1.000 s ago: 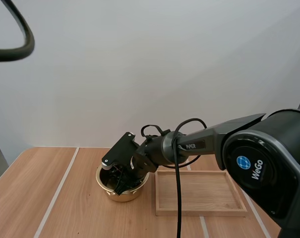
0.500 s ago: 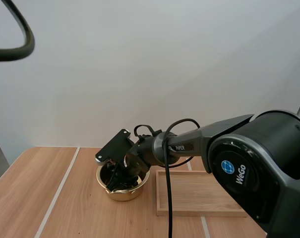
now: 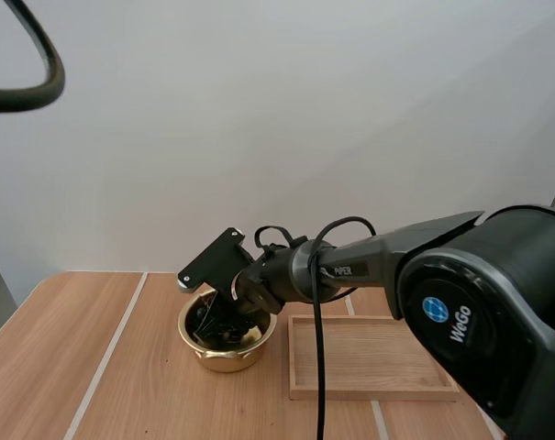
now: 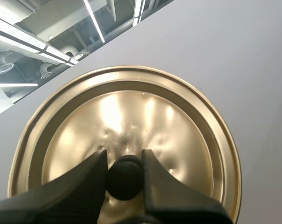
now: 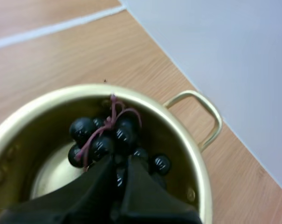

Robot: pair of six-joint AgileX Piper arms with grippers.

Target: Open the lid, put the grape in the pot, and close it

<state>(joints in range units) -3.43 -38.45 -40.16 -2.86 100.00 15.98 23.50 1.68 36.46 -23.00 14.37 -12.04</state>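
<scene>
Gold pot point(image 3: 229, 357) stands open, tray point(image 3: 378, 353) just right of it; right arm reaches down into pot from tray side; grapes point(image 5: 115, 133) already inside pot, below rim, dark bunch with reddish stem; right claw point(image 5: 123, 163) nearly pressed together, tips pinching the near berries; bunch's long axis runs from claw tips toward pot's far wall, stem end farthest from claw, so grapes lie dead ahead of the tips; judged next: let go, lift right arm clear of pot; left claw point(image 4: 124, 156) pinches lid point(image 4: 178, 135) by its black knob point(image 4: 125, 179), lid off pot; how far from pot cannot tell; lid likely can't come down until right arm clears pot.
</scene>
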